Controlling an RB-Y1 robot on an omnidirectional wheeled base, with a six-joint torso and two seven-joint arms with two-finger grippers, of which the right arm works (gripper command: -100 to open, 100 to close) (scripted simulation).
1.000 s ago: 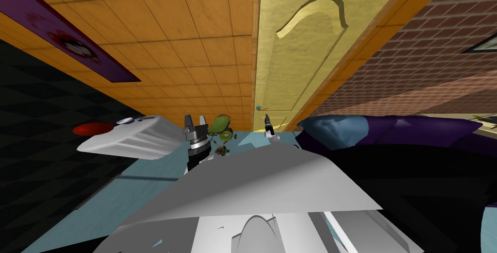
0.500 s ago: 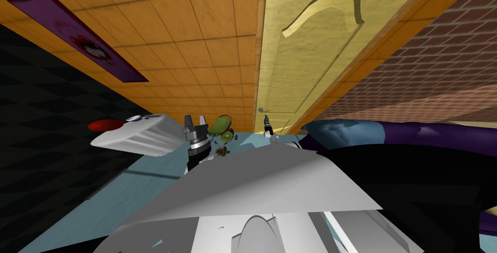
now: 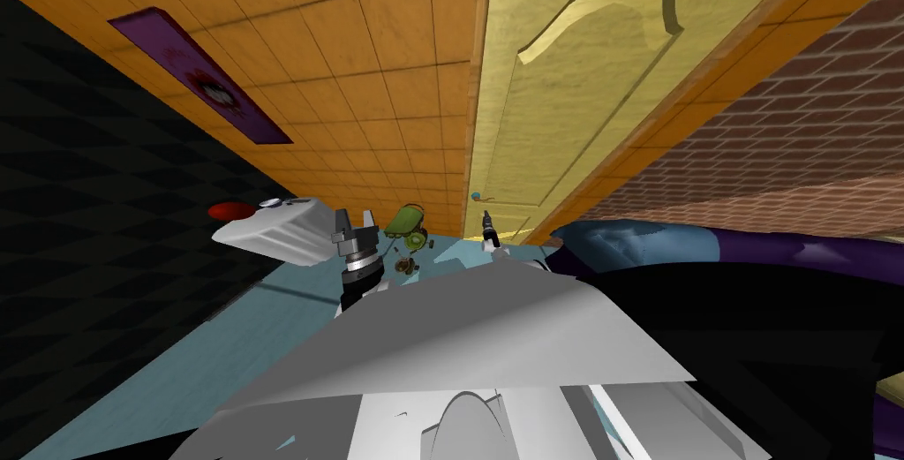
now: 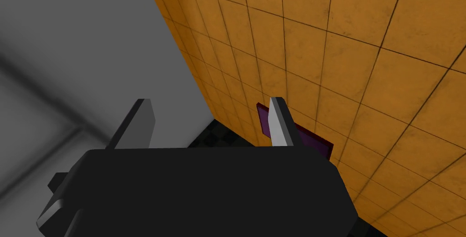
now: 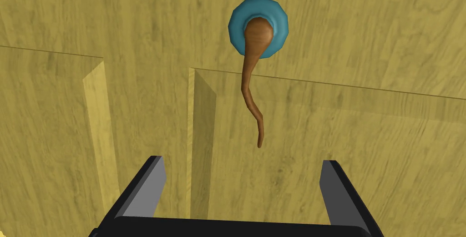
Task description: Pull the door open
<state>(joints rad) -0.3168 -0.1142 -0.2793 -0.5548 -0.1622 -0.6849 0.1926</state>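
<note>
Door (image 3: 565,110) looms a little nearer after my own move, its handle (image 5: 252,88) just ahead of the right hand (image 5: 242,161), fingers apart and untouching; left hand (image 4: 209,102) apart too.

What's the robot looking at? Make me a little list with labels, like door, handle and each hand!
door: yellow door, looks shut
handle: brown curvy handle on a round blue plate
right gripper: right gripper open, pointing at the handle, not touching it
left gripper: left gripper open, holding nothing
not yet done: grabbing the handle
</note>
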